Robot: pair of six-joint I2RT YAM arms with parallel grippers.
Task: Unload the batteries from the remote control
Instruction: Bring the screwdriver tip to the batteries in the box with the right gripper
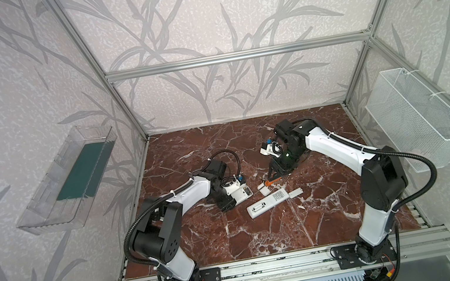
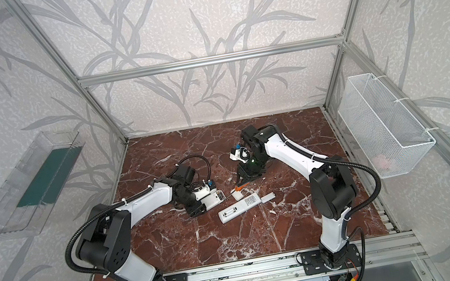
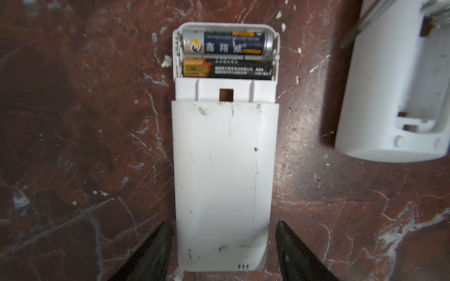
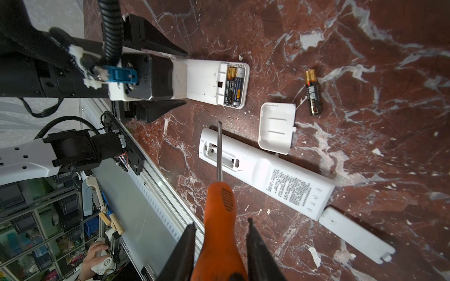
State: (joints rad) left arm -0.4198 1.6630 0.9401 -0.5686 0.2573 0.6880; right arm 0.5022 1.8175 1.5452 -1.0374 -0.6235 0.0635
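You've got plenty of bare table (image 1: pixel 264 233) round the long remote (image 1: pixel 268 202) (image 2: pixel 239 207). There's wide marble on its near side and more behind it, and every table edge is well away. It lies diagonal in both top views, back up, with the empty bay at the end nearer the left gripper (image 3: pixel 222 222). The left wrist view cuts it off at the frame edge.

The short remote (image 3: pixel 221 170) sits just behind that bay end, roughly alongside but not quite parallel. Its open end points away from the left gripper. That gripper straddles the closed end with jaws apart. A sliver of marble shows between one finger and the casing, so it isn't clamped.

The right gripper (image 4: pixel 220 222) is clenched on the orange screwdriver (image 4: pixel 219 199). The shaft crosses over the long remote's empty bay; can't tell if it touches.

- **Long cover** (image 4: pixel 355 237): just off the long remote's other end, in line with it.
- **Small cover** (image 4: pixel 276 127): right beside its mid-length, on the short-remote side.
- **Two batteries** (image 3: pixel 226 43): side by side in the short remote, crosswise to its long axis.
- **Loose battery** (image 4: pixel 313 92): on the table beyond the small cover, apart, gold end away from the long remote.

In the top views the left gripper's body hides most of the short remote, and you can't make out the loose battery.
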